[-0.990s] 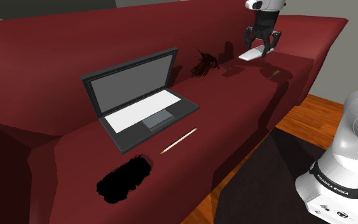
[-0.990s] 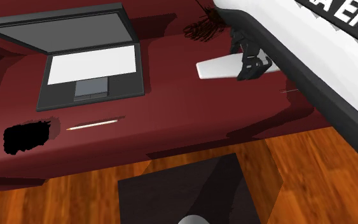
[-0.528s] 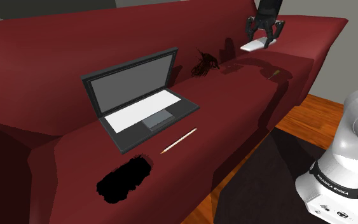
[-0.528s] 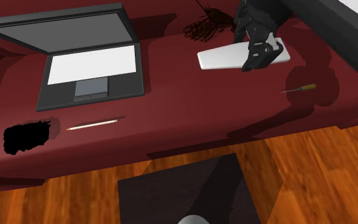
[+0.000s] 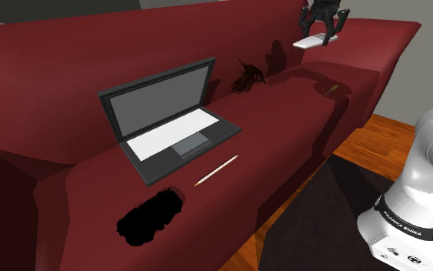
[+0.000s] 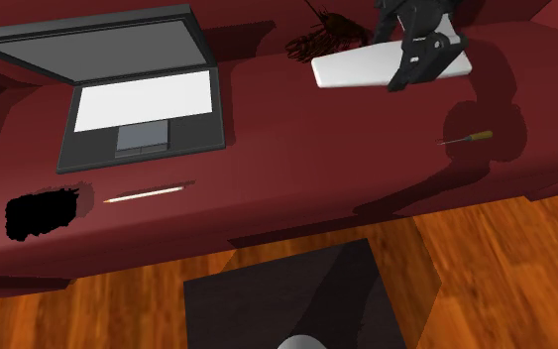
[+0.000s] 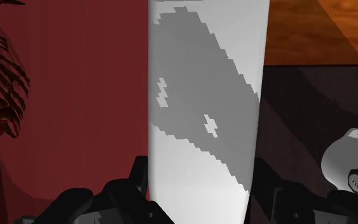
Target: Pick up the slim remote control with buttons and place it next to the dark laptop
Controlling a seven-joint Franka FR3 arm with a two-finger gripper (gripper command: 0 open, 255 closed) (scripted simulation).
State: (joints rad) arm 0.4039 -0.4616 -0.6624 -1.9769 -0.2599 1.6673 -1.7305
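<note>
Dark red sofa [image 5: 299, 146] over wood floor [image 6: 485, 278] and dark rug [image 6: 291, 297]. On seat: pale thin stick [image 5: 216, 170] near flat black patch [image 5: 150, 218], dark spiky tuft [image 5: 247, 78] by backrest, small screwdriver [image 6: 465, 138] well apart.

Clamped between the black fingers of the claw [image 7: 199, 191]: a long plain white remote [image 7: 203, 76], blotched with grey shadow. Under it, dark red sofa [image 7: 82, 89], with a dark spiky thing [image 7: 2, 83] to one side; to the other, wood floor [image 7: 311, 32], dark rug [image 7: 298, 102], white arm part [image 7: 346, 159]
</note>
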